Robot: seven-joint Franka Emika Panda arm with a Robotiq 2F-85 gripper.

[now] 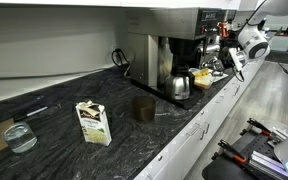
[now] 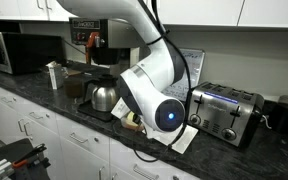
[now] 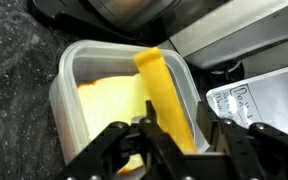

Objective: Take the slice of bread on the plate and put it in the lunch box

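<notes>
In the wrist view the slice of bread (image 3: 166, 92), a yellow-tan strip, stands on edge between my gripper's (image 3: 178, 130) two fingers. The fingers are part open around it. It hangs over the right side of the clear plastic lunch box (image 3: 68, 70), whose inside shows a pale yellow surface. In an exterior view the gripper (image 1: 224, 58) is at the far end of the counter, next to the coffee machine. In the exterior view with the toaster the arm (image 2: 154, 95) hides most of the gripper and part of the box. I cannot make out the plate.
A steel coffee pot (image 1: 177, 87) (image 2: 104, 97) stands under the coffee machine (image 1: 169, 50). A toaster (image 2: 227, 110) and a printed paper (image 3: 249, 100) lie beside the box. A carton (image 1: 92, 122), a dark cup (image 1: 143, 108) and a glass bowl (image 1: 21, 137) stand along the dark counter.
</notes>
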